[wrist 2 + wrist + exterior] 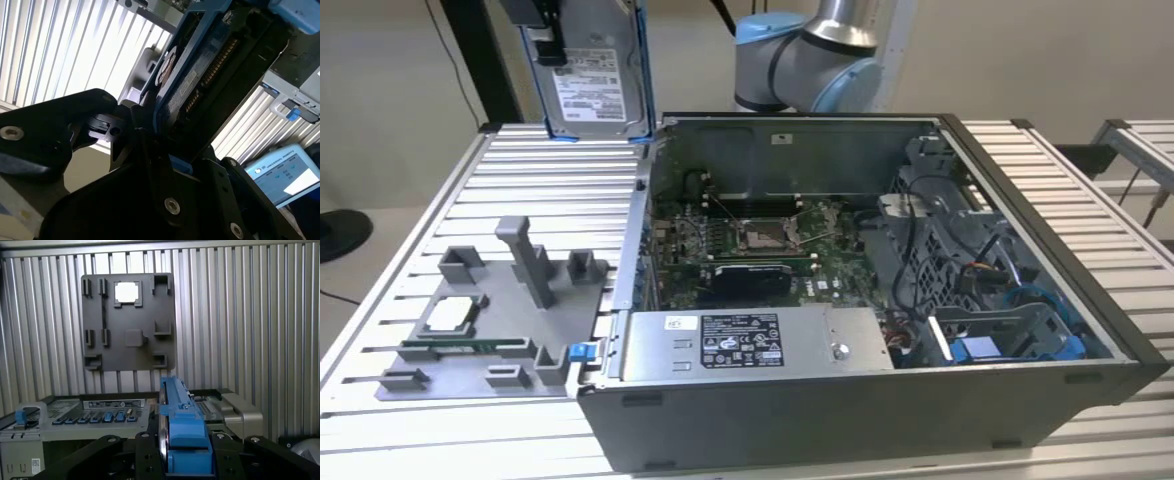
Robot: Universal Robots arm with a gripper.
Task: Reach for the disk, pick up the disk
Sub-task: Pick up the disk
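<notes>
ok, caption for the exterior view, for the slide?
The gripper holds the disk upright over the slatted table, beside the open computer case.

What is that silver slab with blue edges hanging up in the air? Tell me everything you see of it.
It is the disk, a flat rectangular silver metal hard drive with a white label and a blue plastic frame along its edges. It hangs upright above the ribbed metal table, beside the open grey computer case. The black end effector is shut on one end; nothing else touches it.
</notes>
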